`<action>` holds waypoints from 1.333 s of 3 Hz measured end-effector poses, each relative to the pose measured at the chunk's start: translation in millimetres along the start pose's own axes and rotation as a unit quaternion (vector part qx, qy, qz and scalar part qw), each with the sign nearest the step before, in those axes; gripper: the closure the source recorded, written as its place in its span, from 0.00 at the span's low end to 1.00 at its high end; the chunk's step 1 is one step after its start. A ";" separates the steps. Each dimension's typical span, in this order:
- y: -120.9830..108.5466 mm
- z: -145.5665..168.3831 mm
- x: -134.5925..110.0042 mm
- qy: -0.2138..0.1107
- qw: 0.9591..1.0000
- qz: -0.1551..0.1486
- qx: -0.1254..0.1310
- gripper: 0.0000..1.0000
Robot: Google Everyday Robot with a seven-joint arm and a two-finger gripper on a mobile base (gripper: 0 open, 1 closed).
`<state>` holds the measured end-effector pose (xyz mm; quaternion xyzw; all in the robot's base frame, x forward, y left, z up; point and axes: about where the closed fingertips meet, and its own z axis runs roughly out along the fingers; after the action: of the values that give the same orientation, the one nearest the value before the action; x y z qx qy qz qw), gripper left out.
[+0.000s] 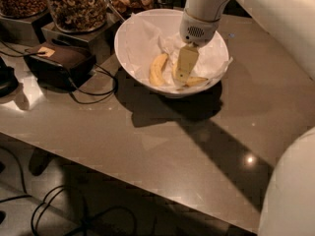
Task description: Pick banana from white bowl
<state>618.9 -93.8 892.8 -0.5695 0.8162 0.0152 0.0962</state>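
The white bowl (129, 29), lined with crumpled white paper, stands at the back middle of the brown table. Two yellow bananas lie in it. The banana (198, 81) lies at the bowl's front right; only its two yellow ends show, the rest is hidden under my gripper. A shorter, plump banana (157, 69) lies to its left. My gripper (185, 65) reaches down from the white arm into the bowl, right over the banana and beside the plump one. Whether it touches the banana does not show.
Glass jars of nuts (78, 4) stand on metal stands behind and left of the bowl. A dark box (61, 60) with a black cable (98, 90) lies left of the bowl. The table's front edge (123, 173) runs diagonally. My white body (290, 191) fills the lower right.
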 end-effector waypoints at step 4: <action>-14.4 3.1 7.8 0.009 0.999 0.050 -0.004 0.34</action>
<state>630.2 -105.7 889.6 -0.5282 0.8446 0.0178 0.0857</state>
